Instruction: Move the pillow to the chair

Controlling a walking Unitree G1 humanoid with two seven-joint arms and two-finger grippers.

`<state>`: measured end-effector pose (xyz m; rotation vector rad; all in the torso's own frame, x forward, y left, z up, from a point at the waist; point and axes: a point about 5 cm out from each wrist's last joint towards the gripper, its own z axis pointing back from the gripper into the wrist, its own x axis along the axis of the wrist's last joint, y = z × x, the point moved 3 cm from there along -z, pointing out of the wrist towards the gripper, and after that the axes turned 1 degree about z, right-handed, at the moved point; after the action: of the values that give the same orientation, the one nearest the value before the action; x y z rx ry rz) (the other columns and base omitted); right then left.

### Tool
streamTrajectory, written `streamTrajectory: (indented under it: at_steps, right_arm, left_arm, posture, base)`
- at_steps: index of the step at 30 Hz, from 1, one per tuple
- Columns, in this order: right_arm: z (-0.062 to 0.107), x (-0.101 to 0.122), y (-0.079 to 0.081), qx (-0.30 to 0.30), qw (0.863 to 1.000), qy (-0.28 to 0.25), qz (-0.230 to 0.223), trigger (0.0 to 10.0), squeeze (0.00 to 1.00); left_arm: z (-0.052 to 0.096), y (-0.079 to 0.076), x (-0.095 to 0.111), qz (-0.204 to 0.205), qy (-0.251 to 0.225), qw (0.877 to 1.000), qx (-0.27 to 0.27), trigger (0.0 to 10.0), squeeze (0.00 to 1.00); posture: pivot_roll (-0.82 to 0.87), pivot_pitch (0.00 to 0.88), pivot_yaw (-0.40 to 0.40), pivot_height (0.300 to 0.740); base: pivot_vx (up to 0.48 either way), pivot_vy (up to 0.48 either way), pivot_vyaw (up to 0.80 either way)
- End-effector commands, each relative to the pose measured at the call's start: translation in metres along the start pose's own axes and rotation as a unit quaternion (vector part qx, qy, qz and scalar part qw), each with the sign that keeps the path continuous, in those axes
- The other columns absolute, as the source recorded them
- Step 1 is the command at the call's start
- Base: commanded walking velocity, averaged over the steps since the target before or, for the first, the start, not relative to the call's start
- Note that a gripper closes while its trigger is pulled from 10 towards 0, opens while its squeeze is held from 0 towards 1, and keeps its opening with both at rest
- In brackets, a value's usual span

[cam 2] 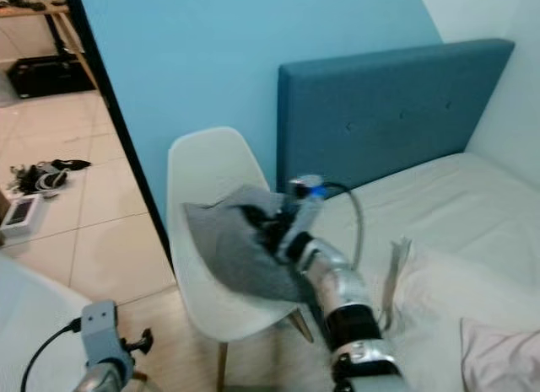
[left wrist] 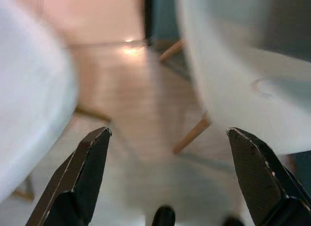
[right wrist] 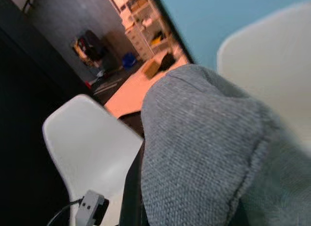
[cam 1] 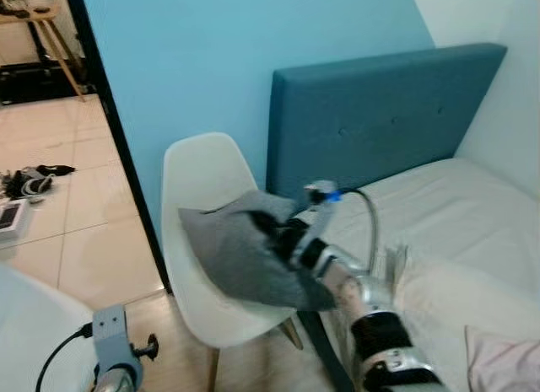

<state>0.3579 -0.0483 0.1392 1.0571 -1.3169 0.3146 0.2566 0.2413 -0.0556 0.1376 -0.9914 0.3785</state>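
1. Head views: the right gripper (cam 1: 283,232) is clamped on a grey pillow (cam 1: 240,253), holding it over the seat of a white chair (cam 1: 202,177). The pillow lies tilted, its long axis running from a corner far out beyond the fingers, toward the chair's left edge, to a lower corner back near the wrist. It is a soft, knitted-looking grey cushion, rumpled where the fingers bite into it. Its underside seems to touch the seat, though I cannot tell for sure.

2. Beyond the gripper stands a blue headboard (cam 1: 380,114); beside the arm, on its right, lies the pale bed (cam 1: 456,215).

3. The left gripper's wrist (cam 1: 114,341) hangs low, near the chair's front.

4. Left wrist view: the left gripper (left wrist: 167,153) has its black fingers (left wrist: 85,172) spread wide apart, nothing between them; past them, the chair's wooden leg (left wrist: 192,134) and tan floor (left wrist: 131,90).

5. Right wrist view: the pillow's coarse grey weave (right wrist: 209,153) bulges right against the camera, with the chair's white back (right wrist: 272,56) beyond it.
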Motion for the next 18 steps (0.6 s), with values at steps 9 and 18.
streamTrajectory:
  at_steps: [9,18]
  right_arm:
    - [0.005,0.012,-0.031,-0.099,0.995,0.011,0.001,10.0,0.00]
    - [0.015,-0.002,-0.042,-0.131,0.990,0.046,-0.003,10.0,0.00]
  left_arm:
    - [0.001,-0.003,-0.005,0.006,0.014,1.000,-0.006,10.0,0.00]
    - [-0.001,-0.004,0.000,-0.015,0.006,1.000,-0.006,10.0,0.00]
  posture:
    - [-0.10,0.000,-0.023,0.740]
    - [-0.10,0.000,-0.016,0.705]
  base:
    - [0.182,0.000,0.17]
    - [0.000,0.000,0.00]
